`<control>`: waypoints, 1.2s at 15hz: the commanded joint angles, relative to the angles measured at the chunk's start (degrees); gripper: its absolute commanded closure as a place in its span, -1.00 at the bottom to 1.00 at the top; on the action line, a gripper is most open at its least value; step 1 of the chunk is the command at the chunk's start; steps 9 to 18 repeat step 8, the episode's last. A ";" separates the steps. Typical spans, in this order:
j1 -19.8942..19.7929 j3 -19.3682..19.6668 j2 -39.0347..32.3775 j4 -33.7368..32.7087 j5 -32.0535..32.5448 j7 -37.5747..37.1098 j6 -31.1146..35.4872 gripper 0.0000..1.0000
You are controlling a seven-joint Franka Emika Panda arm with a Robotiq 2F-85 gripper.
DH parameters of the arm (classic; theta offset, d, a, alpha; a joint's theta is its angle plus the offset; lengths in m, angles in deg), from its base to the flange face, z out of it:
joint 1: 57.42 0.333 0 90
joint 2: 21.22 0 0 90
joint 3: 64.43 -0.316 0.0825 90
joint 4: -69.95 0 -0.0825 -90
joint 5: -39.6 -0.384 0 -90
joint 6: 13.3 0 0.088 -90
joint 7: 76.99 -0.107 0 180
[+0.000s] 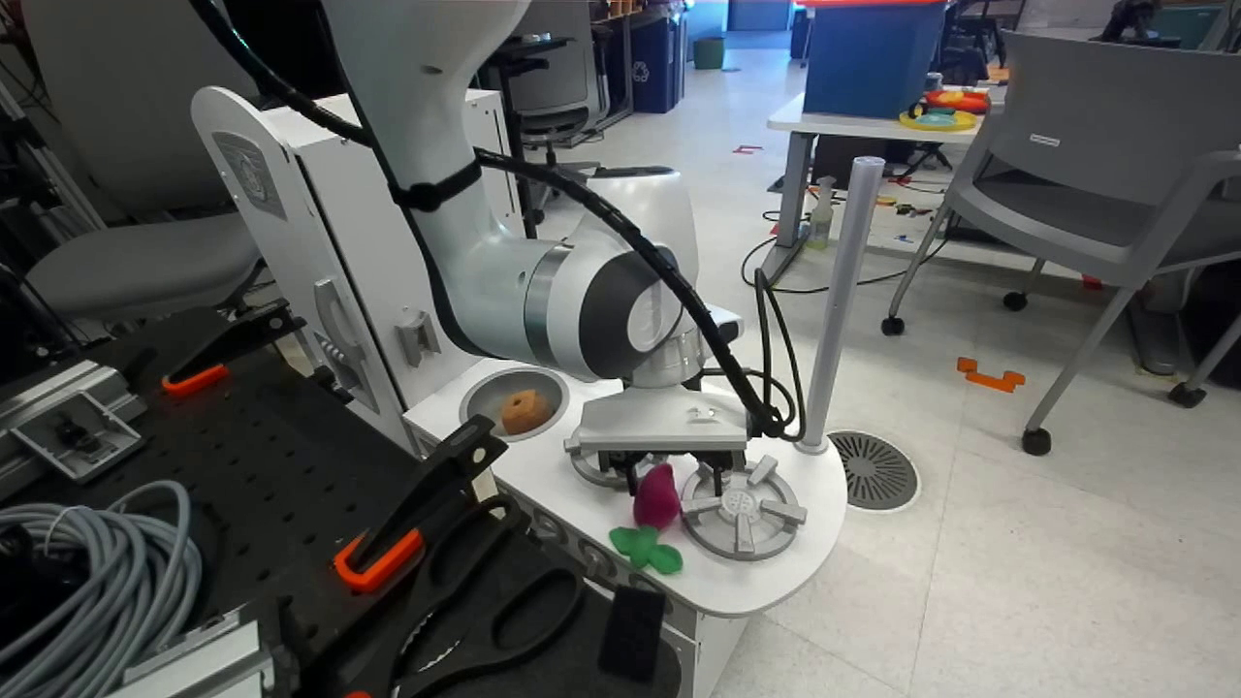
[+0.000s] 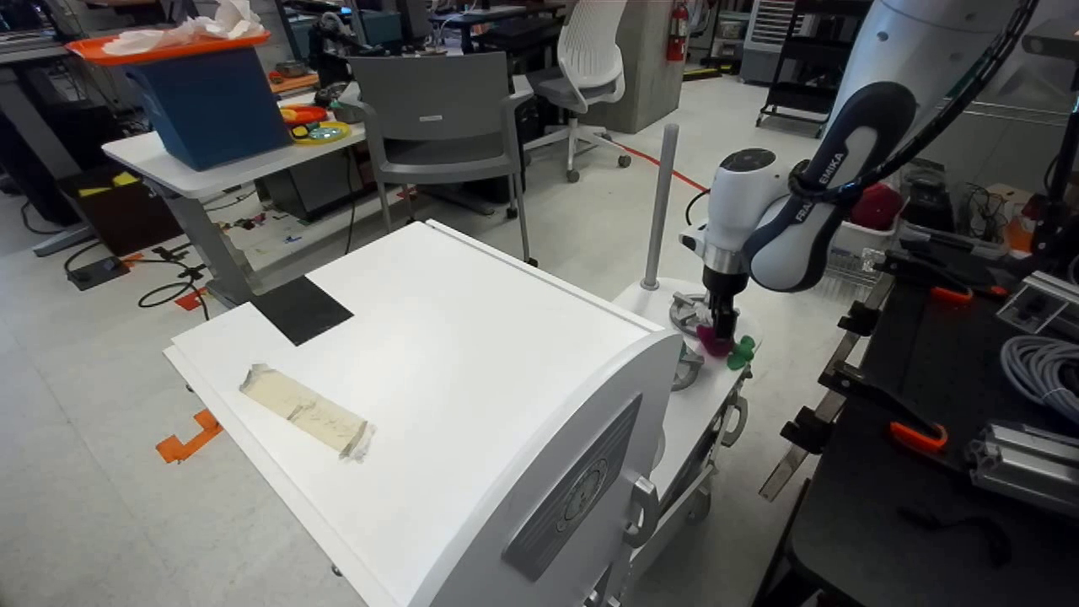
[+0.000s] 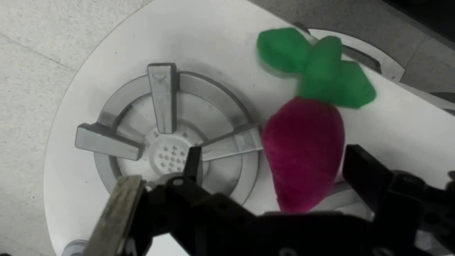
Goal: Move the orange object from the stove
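The stove point(image 1: 819, 494) is a white toy-kitchen top with grey burners point(image 1: 745, 514), also under the wrist view point(image 3: 213, 28). A magenta plush beet point(image 1: 657, 499) with green leaves lies on it between the burners; it shows in an exterior view point(image 2: 715, 341) and the wrist view point(image 3: 304, 149). My gripper point(image 1: 676, 477) is open just above the stove. In the wrist view the gripper point(image 3: 273, 158) has its fingers either side of the beet, the right one close to it, a gap at the left. An orange-brown object point(image 1: 525, 412) lies in the round sink, away from the gripper; it is hidden elsewhere.
A grey post point(image 1: 843, 301) rises from the stove's back edge. The tall white cabinet point(image 1: 334, 213) stands beside the sink point(image 1: 472, 396). A black table point(image 1: 242, 523) with clamps and scissors point(image 1: 514, 630) borders the front.
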 commanded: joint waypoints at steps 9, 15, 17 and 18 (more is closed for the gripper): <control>-5.45 -1.52 11.98 11.83 -0.55 -0.85 -3.48 -1.00; -5.45 -1.52 11.98 11.83 -0.55 -0.85 -3.48 -1.00; -5.45 -1.52 11.98 11.83 -0.55 -0.85 -3.48 -1.00; -5.45 -1.52 11.98 11.83 -0.55 -0.85 -3.48 -1.00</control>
